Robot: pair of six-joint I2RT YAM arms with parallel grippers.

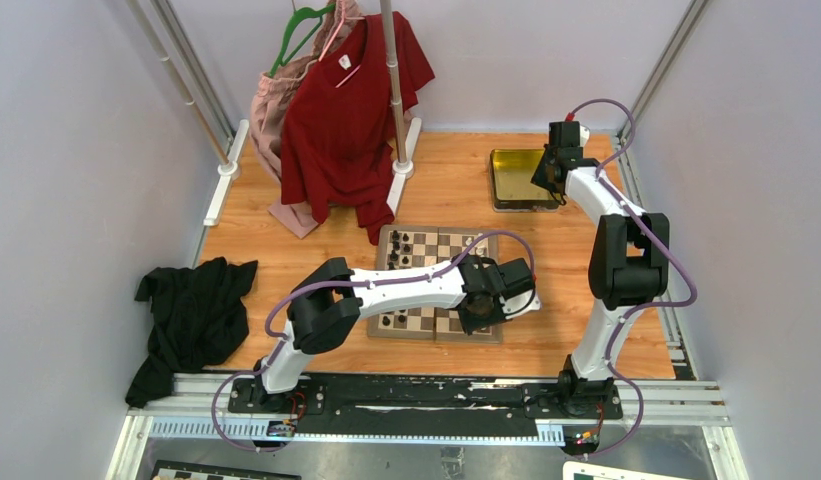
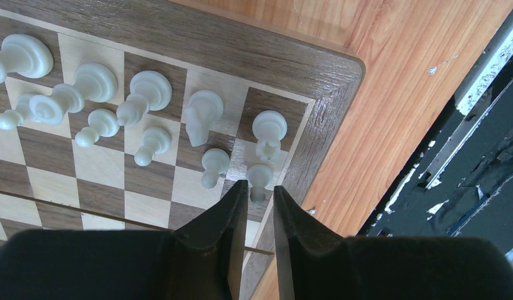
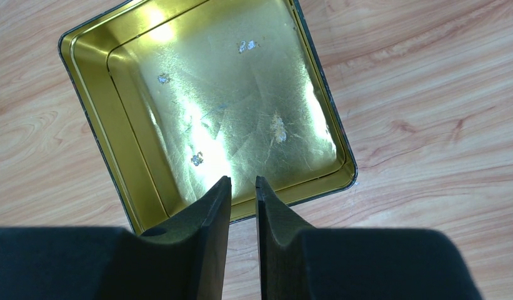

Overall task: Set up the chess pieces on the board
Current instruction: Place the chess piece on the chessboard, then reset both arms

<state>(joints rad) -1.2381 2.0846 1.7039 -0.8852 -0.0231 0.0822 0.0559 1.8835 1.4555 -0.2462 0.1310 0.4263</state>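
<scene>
Fingers (image 2: 222,219) of the left gripper (image 2: 260,187) stand a little apart at the near right corner of the board (image 2: 241,50), at its 5 o'clock as the overhead camera sees it. A white pawn (image 2: 258,175) stands upright on its square in the mouth of that gap. A sliver of board shows on either side of its base, so the pads are not pinching it.

Just past the pawn, at 12 o'clock in the wrist view, a rook (image 2: 268,128) sits on the corner square. A knight (image 2: 202,117) stands next to it toward 9 o'clock. The other white pieces (image 2: 85,84) run on in two rows toward 9 and 10 o'clock, with the back rank nearest the brown border and the pawns one row in.

In the overhead view, black pieces (image 1: 401,245) line the left edge of the board. A black cloth (image 1: 191,315) lies crumpled on the wooden table (image 1: 456,190) at 9 o'clock from the board, well apart from it.

Farther out, at 1 o'clock from the board, the right gripper (image 3: 243,181) hangs over the right rim of a gold tin (image 3: 97,112). Its fingers are parted by a narrow gap with nothing between them. A few pale flecks show on the tin's shiny floor.

At the back, toward 11 o'clock, a red shirt (image 1: 351,110) and a pink garment (image 1: 271,115) hang low over the table.
</scene>
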